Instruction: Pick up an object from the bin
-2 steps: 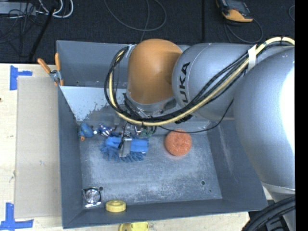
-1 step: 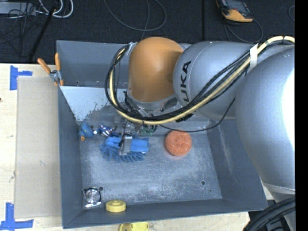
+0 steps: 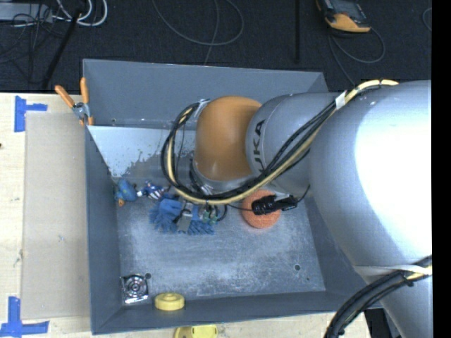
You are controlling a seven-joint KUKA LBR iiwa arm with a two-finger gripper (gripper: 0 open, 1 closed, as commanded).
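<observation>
My gripper (image 3: 187,217) hangs below the arm's orange cover, down in the middle of the bin. It is on or just above a blue frilly thing (image 3: 166,215) with a green bit (image 3: 207,216) beside it. The cover and cables hide most of the gripper. A small blue figure (image 3: 126,191) lies to the left of it, near the bin's sloped back wall. An orange round thing (image 3: 258,219) sits to its right, half under the arm's cables.
A yellow disc (image 3: 170,301) and a shiny square metal piece (image 3: 134,288) lie at the front left corner. The arm covers the bin's right and back parts. Bare floor lies in front of the blue thing.
</observation>
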